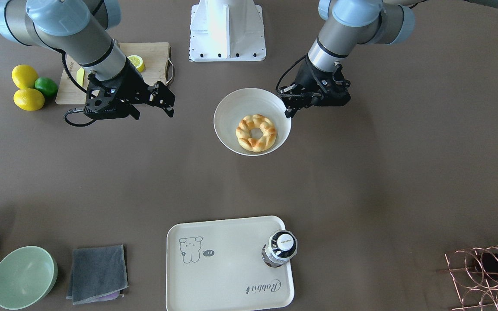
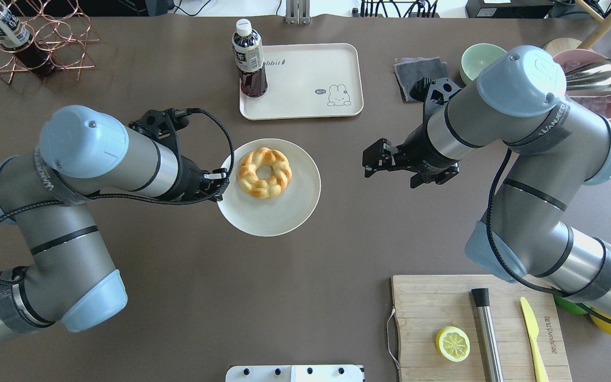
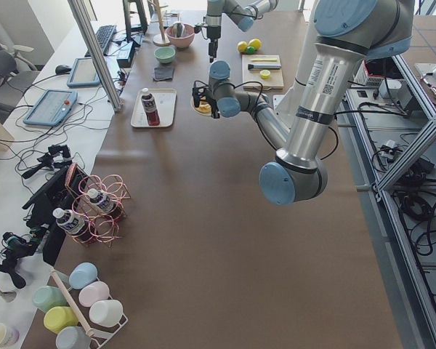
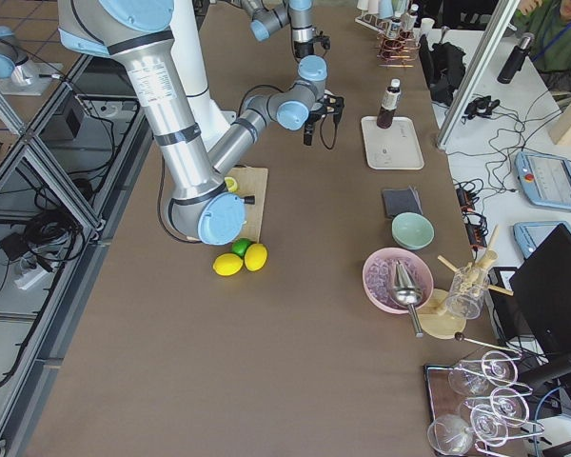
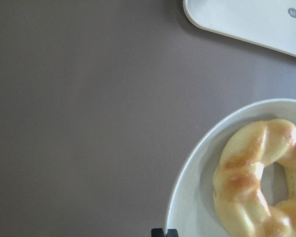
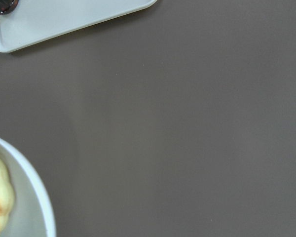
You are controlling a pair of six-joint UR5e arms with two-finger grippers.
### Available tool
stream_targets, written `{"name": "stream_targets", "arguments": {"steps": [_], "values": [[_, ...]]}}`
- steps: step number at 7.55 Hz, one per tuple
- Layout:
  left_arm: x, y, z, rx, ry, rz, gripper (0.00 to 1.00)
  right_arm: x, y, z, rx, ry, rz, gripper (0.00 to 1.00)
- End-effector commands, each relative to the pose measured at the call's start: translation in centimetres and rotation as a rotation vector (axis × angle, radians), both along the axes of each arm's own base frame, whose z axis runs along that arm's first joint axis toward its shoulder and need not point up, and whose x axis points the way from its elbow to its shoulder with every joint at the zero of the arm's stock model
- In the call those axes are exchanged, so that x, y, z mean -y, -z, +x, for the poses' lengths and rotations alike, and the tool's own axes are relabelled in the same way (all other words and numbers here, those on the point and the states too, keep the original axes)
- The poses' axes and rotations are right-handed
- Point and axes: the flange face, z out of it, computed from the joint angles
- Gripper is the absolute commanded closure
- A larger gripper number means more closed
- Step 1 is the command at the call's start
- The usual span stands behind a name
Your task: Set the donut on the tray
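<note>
The donut point(image 2: 264, 172), a golden twisted ring, lies in a round white bowl point(image 2: 284, 212) at the table's middle. It also shows in the front view point(image 1: 256, 132) and the left wrist view point(image 5: 256, 182). My left gripper point(image 2: 222, 183) is at the bowl's left rim, its jaws closed together on that rim point(image 5: 180, 197). My right gripper point(image 2: 374, 159) is open and empty, hovering to the right of the bowl and apart from it. The cream tray point(image 2: 305, 79) with the rabbit drawing lies beyond the bowl, and a dark drink bottle point(image 2: 250, 58) stands on its left corner.
A wooden cutting board point(image 2: 433, 307) with a lemon half point(image 2: 453, 344), a steel bar and a yellow knife lies near the robot's right. A grey cloth point(image 2: 417, 71) and a green bowl point(image 2: 478, 61) lie right of the tray. A copper wire rack point(image 2: 35, 48) stands far left.
</note>
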Motion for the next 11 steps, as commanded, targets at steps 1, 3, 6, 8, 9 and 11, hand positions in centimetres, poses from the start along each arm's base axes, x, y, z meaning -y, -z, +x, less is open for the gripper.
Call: {"name": "stream_targets", "arguments": {"steps": [1,3,6,8,9,11], "values": [[-3.7,5.3,5.0,0.041,0.047,-0.006,1.00,-2.0,0.4,-1.6,0.003,0.018,-0.009,0.01],[-5.4,8.7,5.7,0.033,0.049,-0.041,1.00,-2.6,0.4,-1.8,0.008,0.014,-0.039,0.02],[-5.6,9.2,5.2,0.022,0.050,-0.037,1.00,-3.8,0.7,-1.0,0.021,0.009,-0.051,0.10],[-5.6,9.9,5.1,0.011,0.051,-0.033,1.00,-4.8,0.5,-2.1,0.015,0.022,-0.054,0.29],[-5.6,10.0,5.1,0.009,0.051,-0.033,1.00,-5.1,0.4,-2.6,0.008,0.022,-0.050,0.29],[-5.6,10.2,5.1,0.006,0.049,-0.031,1.00,-5.6,0.2,-3.3,0.000,0.025,-0.046,0.41]]}}
